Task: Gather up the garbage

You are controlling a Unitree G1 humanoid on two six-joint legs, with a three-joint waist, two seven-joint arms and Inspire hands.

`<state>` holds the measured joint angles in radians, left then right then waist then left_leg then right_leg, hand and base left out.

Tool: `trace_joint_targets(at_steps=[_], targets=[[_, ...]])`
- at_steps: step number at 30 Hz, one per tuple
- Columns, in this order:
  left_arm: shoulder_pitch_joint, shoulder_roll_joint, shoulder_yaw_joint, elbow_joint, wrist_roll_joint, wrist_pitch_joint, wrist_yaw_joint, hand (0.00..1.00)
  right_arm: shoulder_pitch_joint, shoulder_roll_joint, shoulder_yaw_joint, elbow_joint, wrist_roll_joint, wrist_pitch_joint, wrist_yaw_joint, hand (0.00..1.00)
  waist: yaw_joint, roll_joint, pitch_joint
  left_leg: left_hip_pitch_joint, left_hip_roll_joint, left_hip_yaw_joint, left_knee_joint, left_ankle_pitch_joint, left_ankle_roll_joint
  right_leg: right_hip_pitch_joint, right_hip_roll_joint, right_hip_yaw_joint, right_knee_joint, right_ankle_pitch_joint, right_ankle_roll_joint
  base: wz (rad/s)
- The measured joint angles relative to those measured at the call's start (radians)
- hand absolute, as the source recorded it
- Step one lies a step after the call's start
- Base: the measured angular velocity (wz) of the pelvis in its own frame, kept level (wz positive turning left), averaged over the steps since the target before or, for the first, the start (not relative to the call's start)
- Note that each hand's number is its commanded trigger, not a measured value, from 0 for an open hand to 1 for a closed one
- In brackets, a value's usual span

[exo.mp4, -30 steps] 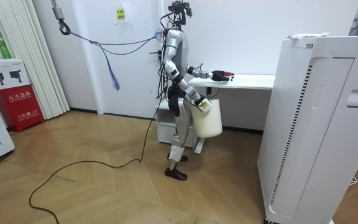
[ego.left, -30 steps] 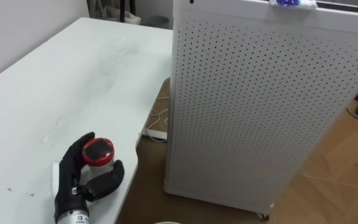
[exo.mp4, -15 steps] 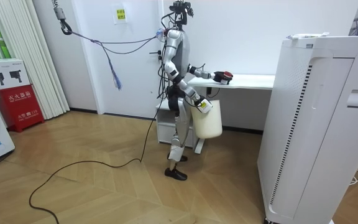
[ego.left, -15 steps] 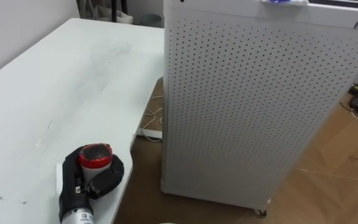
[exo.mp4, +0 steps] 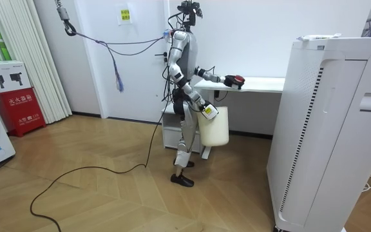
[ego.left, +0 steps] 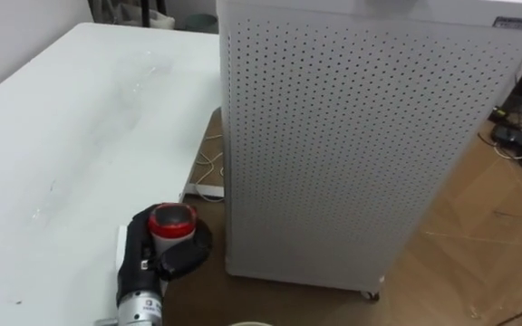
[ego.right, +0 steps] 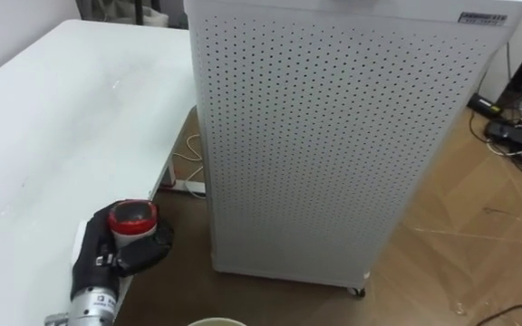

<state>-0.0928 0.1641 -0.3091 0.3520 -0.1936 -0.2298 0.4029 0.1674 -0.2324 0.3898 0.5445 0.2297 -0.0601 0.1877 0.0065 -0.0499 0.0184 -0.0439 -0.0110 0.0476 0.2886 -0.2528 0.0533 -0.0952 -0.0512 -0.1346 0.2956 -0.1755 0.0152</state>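
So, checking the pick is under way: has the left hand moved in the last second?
Yes. In the room view the left hand, curled round the red-capped item, has shifted toward that view's right along the white table.

White table [ego.left: 62, 118] — faint scuffs [ego.left: 134, 81]; perforated cabinet [ego.left: 352, 136] on floor [ego.left: 478, 244].

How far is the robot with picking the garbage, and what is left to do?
Done: the left hand has its fingers curled round the red-capped item at the edge of the white table. In hand: that item alone. Left: to drop it into the cream bucket that hangs at the right hand, low beside the robot; the item is not in it yet.
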Motion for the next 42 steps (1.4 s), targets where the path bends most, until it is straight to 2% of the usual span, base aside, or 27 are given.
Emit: trace_joint_targets(at_steps=[2,7,10,14,19,21,24,26,32,38,40,41,42], targets=[[0.0,-0.006,-0.015,-0.049,0.0,0.007,-0.058,1.0,-0.032,0.001,0.0,0.034,0.004,0.0,0.002,1.0,-0.004,-0.001,-0.0004,-0.022,0.0,0.008,0.021,0.0,0.0,-0.027,-0.006,0.02,0.015,0.0,0.0,-0.15],[0.0,-0.036,-0.026,-0.138,-0.046,0.006,-0.163,1.0,-0.086,0.013,-0.032,0.112,0.005,0.0,-0.008,1.0,-0.007,-0.001,-0.0002,-0.02,0.0,0.038,0.024,0.0,0.0,-0.039,-0.006,0.035,0.02,0.0,0.0,-0.19],[0.0,-0.038,-0.032,-0.145,-0.079,0.006,-0.205,1.0,-0.108,0.014,-0.033,0.121,0.007,-0.001,-0.026,1.0,-0.001,-0.001,0.0012,-0.023,0.005,0.079,0.021,0.0,0.0,-0.069,-0.003,0.055,0.045,0.001,-0.001,-0.36],[-0.009,-0.034,-0.047,-0.147,-0.147,0.006,-0.247,1.0,-0.166,0.021,-0.031,0.187,0.038,-0.005,-0.033,1.0,-0.003,0.004,0.0032,-0.052,0.014,0.092,0.025,-0.004,0.004,-0.105,0.001,0.042,0.052,0.016,-0.009,-0.14],[-0.01,-0.036,-0.079,-0.149,-0.148,0.006,-0.29,1.0,-0.252,0.017,-0.063,0.238,0.046,-0.005,-0.036,1.0,-0.007,0.014,0.0107,-0.104,0.017,0.096,0.052,-0.005,0.005,-0.156,-0.001,0.039,0.075,0.025,-0.014,-0.01],[-0.01,-0.037,-0.079,-0.148,-0.148,0.005,-0.318,1.0,-0.275,0.015,-0.08,0.239,0.045,-0.008,-0.034,1.0,-0.008,0.017,0.0115,-0.12,0.019,0.097,0.059,-0.005,0.005,-0.172,-0.004,0.026,0.084,0.026,-0.017,-0.02],[-0.01,-0.034,-0.078,-0.148,-0.149,0.003,-0.353,1.0,-0.291,0.015,-0.12,0.238,0.046,-0.036,-0.036,1.0,-0.004,0.022,0.0127,-0.14,0.022,0.102,0.065,-0.005,0.004,-0.195,-0.005,0.016,0.088,0.03,-0.022,-0.05],[-0.01,-0.029,-0.078,-0.147,-0.148,0.002,-0.378,1.0,-0.304,0.017,-0.138,0.238,0.049,-0.055,-0.045,1.0,-0.001,0.032,0.0178,-0.159,0.026,0.112,0.075,-0.005,0.003,-0.215,-0.002,0.022,0.091,0.033,-0.024,-0.13],[-0.008,-0.03,-0.078,-0.082,-0.15,0.002,-0.453,1.0,-0.309,0.021,-0.14,0.239,0.051,-0.062,-0.063,1.0,-0.005,0.04,0.0184,-0.202,0.028,0.119,0.087,-0.005,0.003,-0.262,-0.003,0.021,0.104,0.033,-0.025,-0.04],[-0.005,-0.03,-0.079,-0.005,-0.157,0.002,-0.461,1.0,-0.31,0.02,-0.141,0.242,0.051,-0.062,-0.063,1.0,-0.006,0.04,0.0186,-0.216,0.027,0.122,0.092,-0.005,0.003,-0.276,-0.006,0.016,0.107,0.033,-0.025,0.0],[-0.005,-0.03,-0.079,0.012,-0.167,0.002,-0.461,1.0,-0.314,0.02,-0.141,0.241,0.059,-0.062,-0.063,1.0,-0.006,0.041,0.0185,-0.227,0.028,0.122,0.096,-0.005,0.003,-0.285,-0.012,-0.002,0.108,0.036,-0.029,0.0],[-0.005,-0.03,-0.081,0.021,-0.167,0.002,-0.461,0.94,-0.319,0.02,-0.141,0.241,0.063,-0.062,-0.064,1.0,-0.006,0.042,0.0191,-0.236,0.028,0.122,0.102,-0.005,0.003,-0.293,-0.014,-0.007,0.112,0.036,-0.03,0.0],[-0.004,-0.03,-0.089,0.026,-0.167,0.002,-0.461,0.04,-0.32,0.02,-0.14,0.241,0.067,-0.062,-0.065,1.0,-0.007,0.043,0.0184,-0.24,0.028,0.121,0.105,-0.005,0.003,-0.296,-0.014,-0.008,0.114,0.036,-0.03,0.0]])
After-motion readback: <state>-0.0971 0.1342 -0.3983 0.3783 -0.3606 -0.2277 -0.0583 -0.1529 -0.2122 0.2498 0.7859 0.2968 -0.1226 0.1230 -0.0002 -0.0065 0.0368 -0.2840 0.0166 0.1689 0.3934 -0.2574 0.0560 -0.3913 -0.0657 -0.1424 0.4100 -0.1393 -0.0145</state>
